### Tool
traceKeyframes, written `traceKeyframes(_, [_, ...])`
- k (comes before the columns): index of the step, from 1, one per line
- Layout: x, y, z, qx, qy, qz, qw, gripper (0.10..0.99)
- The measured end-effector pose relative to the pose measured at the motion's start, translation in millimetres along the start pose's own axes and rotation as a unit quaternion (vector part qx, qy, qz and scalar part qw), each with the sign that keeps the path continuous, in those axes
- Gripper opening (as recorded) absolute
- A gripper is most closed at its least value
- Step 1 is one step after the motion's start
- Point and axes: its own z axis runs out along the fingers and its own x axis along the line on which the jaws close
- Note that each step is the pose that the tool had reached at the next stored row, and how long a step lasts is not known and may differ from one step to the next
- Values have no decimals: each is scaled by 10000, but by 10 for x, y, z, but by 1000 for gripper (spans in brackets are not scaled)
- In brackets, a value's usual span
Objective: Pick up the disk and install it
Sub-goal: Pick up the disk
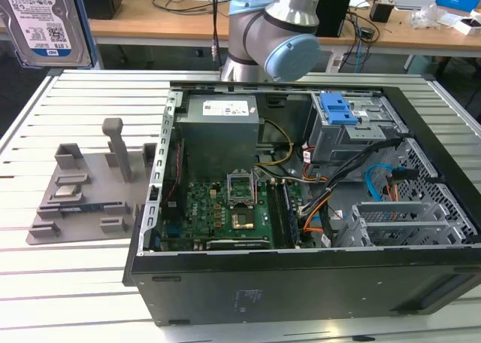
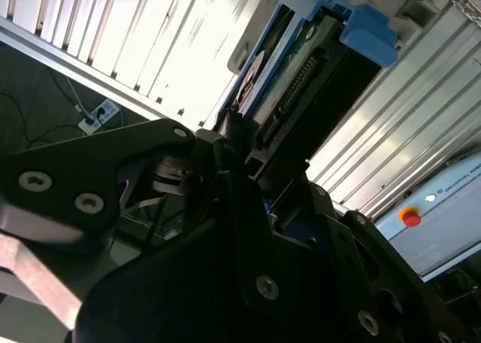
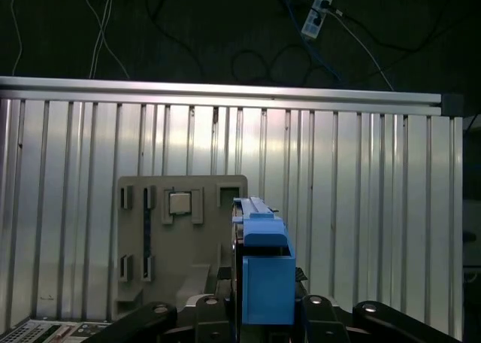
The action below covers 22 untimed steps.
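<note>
Nearest in the exterior view: the black wall of the open computer case (image 1: 301, 283), lying on the slatted metal table (image 1: 68, 283). Inside, towards the near side, a green motherboard (image 1: 218, 211) with a processor socket (image 1: 244, 223) in its middle. On the exterior view's right of that, a grey metal frame (image 1: 398, 219) and some loose cables (image 1: 372, 181), orange and blue.

Just beside the case on the exterior view's left, a grey fixture plate (image 1: 83, 189) with upright holders, resting flat on the table.

Farther inside the case, a large grey metal box (image 1: 222, 129) with a white sticker. Next to it, on the exterior view's right, a drive bay (image 1: 349, 132) topped by a small blue latch (image 1: 338, 110).

Behind the case, the arm (image 1: 274, 27), with grey and pale-blue joints.

Up in the air and clear of the table, at the upper corner on the exterior view's left: the disk (image 1: 41, 19), label side turned to the camera, blue bracket along its edge. In both wrist views, clamped between the black fingers (image 2: 237, 185) of the gripper (image 3: 263, 283) (clenched firmly on the disk, bracket end pointing away from the wrist). In the first wrist view, held over the table slats, close to the edge of the fixture plate.

Farthest, wooden benches (image 1: 165, 23) with cluttered items.
</note>
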Motion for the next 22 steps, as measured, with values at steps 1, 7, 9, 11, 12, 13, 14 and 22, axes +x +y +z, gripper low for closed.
traceKeyframes(1, [0,-7,0,0,0,0,10000,365])
traceKeyframes(7, [7,-164,-9,2,0,-1,10000,365])
traceKeyframes(9, [9,-211,-12,2,-1,0,10000,365])
traceKeyframes(11, [11,-279,-18,1,0,0,10000,365])
traceKeyframes(12, [13,-327,-20,2,-1,0,10000,365])
traceKeyframes(13, [14,-356,-21,2,-1,0,10000,365])
traceKeyframes(14, [15,-382,-23,2,0,-1,10000,365])
traceKeyframes(22, [24,-641,-40,2,-1,0,10000,365])
